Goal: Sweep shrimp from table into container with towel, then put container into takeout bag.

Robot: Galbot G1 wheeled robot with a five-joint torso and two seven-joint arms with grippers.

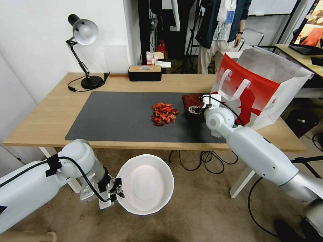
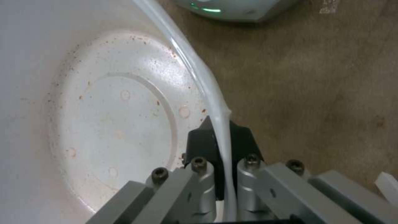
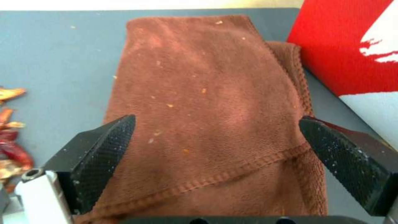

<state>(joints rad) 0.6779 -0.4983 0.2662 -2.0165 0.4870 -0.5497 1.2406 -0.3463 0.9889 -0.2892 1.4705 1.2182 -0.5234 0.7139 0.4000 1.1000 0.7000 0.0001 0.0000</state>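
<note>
Shrimp lie heaped mid-mat on the table, the towel at their 3 o'clock beside the takeout bag. Soft, limp cloth is judged best pinched mid-fold. The right gripper is seen spread wide over it in the right wrist view. The container's thin rim is shown clamped by the left gripper in the left wrist view.

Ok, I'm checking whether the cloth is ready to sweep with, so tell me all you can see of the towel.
The towel is a rust-brown, soft pile cloth with a stitched hem, folded flat on the table's dark mat, dotted with small orange crumbs. It lies between the shrimp and the takeout bag, close beside the bag. The right pincer stands open over it, one finger on each side.
</note>
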